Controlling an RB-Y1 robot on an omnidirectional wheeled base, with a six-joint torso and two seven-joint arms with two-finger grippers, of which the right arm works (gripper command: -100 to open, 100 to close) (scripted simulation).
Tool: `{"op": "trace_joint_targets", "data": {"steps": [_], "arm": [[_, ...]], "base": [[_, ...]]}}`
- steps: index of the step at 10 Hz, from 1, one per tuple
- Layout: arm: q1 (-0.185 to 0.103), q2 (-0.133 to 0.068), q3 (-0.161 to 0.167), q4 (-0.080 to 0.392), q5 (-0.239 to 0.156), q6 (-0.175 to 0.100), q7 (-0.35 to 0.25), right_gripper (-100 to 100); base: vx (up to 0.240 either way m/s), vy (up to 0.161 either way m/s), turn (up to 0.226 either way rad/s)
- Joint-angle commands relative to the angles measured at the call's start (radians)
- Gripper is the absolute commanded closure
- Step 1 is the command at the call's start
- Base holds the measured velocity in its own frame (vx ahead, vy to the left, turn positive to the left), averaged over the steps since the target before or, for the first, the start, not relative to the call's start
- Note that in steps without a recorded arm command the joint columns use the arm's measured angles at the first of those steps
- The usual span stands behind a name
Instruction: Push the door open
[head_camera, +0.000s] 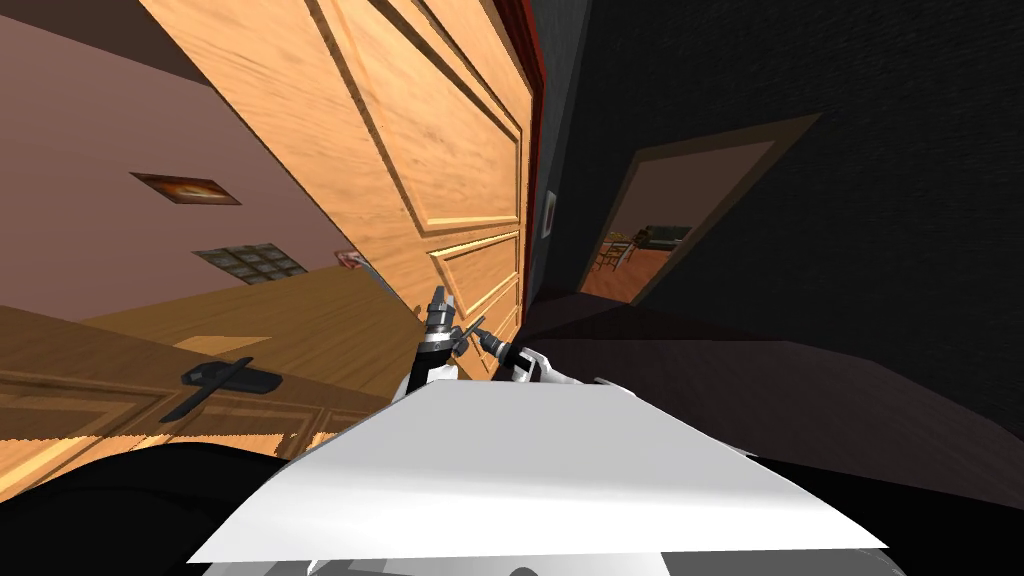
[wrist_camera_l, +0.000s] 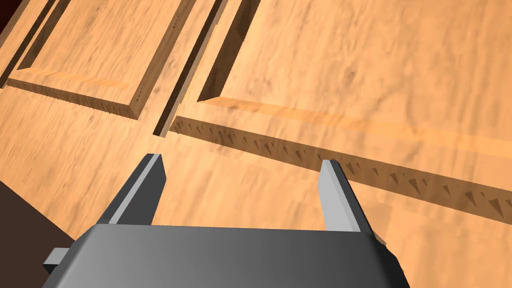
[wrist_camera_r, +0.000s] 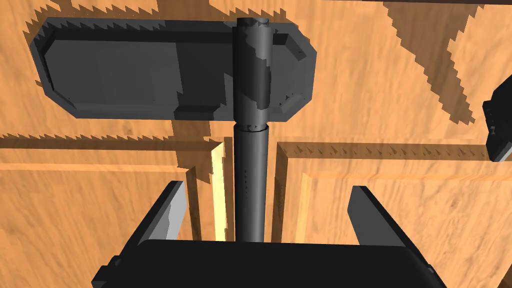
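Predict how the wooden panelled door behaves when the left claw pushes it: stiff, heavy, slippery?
Likely stiff: the door shows thick framed panels, so it should swing as one piece rather than flex. Probably heavy for the left claw, whose thin open fingers face its flat face. The surface looks smooth, so the tips may slide.

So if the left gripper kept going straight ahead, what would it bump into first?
The wooden door. The left gripper has its fingers open and points right at the door's flat face, with nothing in between. It looks close, but I cannot tell how close.
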Motion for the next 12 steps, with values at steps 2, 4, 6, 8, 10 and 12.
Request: {"op": "trace_joint_targets", "data": {"steps": [2,4,6,8,10,12], "arm": [[0.001,0.003,-0.003,0.005,0.001,-0.001,0.002,-100],[0.001,0.003,-0.003,0.005,0.001,-0.001,0.002,100],[0.001,0.003,-0.003,0.005,0.001,-0.001,0.002,100],[0.001,0.003,-0.003,0.005,0.001,-0.001,0.002,100],[0.002,0.016,-0.047,0.021,0.002,0.016,0.016,-100],[0.003,0.027,-0.082,0.034,0.003,0.029,0.027,-100]], "base": [[0.049,0.108,0.013],[-0.005,-0.017,0.001],[-0.009,-0.021,0.0],[-0.003,-0.003,0.0],[-0.129,-0.013,-0.099],[-0.207,0.004,-0.079]]}}
